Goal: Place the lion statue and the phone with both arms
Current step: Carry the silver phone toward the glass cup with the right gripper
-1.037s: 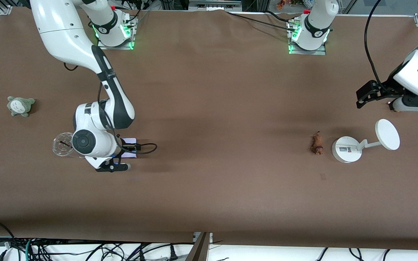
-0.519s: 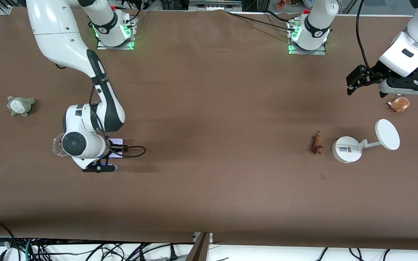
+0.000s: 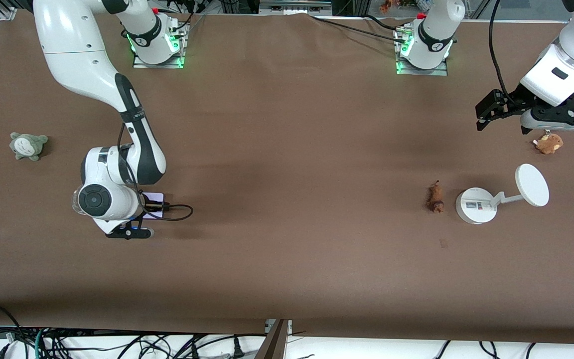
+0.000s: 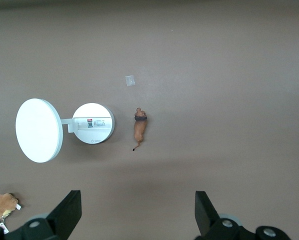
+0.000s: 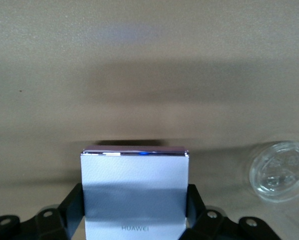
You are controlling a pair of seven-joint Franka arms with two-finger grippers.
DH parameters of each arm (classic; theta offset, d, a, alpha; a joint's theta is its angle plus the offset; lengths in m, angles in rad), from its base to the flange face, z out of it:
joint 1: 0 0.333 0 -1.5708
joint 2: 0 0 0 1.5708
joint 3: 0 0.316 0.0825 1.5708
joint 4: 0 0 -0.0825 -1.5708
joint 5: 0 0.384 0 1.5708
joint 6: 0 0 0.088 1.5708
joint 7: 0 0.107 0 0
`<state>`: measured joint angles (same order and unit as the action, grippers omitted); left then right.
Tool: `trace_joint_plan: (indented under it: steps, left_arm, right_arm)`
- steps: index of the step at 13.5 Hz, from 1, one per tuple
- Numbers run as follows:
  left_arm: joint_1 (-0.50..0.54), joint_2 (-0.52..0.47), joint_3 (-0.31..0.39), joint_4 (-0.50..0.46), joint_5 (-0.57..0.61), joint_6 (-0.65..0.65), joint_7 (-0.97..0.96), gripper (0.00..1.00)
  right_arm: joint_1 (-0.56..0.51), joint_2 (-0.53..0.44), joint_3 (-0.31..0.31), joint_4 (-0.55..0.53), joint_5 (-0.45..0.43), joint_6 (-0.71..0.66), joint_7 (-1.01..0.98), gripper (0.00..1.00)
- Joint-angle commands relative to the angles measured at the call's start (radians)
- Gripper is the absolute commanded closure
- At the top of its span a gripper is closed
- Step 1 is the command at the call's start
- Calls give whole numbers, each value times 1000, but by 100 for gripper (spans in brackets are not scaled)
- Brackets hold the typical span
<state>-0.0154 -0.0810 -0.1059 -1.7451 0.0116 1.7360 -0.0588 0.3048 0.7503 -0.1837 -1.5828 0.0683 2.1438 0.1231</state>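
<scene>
Overhead, the right gripper hangs low over the desk at the right arm's end, the phone partly hidden under its wrist. The lion statue lies just beside a white stand, toward the left arm's end. The left gripper hovers above a small brown plush.

From the left wrist, its fingers spread wide and empty, the lion statue well apart from them.

From the right wrist, the fingers clamp both sides of the phone, a clear glass lid lying nearby.

Carrying the phone seems the step in hand; next, the right gripper likely must open to release it.
</scene>
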Motion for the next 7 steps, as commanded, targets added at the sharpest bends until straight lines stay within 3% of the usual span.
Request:
trace_joint_plan:
  steps: [1, 2, 3, 7]
  left_arm:
    - [2, -2, -3, 9, -9, -24, 1, 0]
    - [2, -2, -3, 9, -10, -24, 1, 0]
    - [2, -2, -1, 9, -9, -26, 1, 0]
    - [2, -2, -3, 10, -9, -29, 1, 0]
  right_arm:
    - [-7, -9, 10, -11, -1, 11, -10, 49]
    - [-6, -9, 10, -10, -1, 10, -10, 13]
    - [-6, -11, 10, -5, -2, 4, -10, 0]
    - [5, -37, 12, 17, -10, -5, -19, 0]
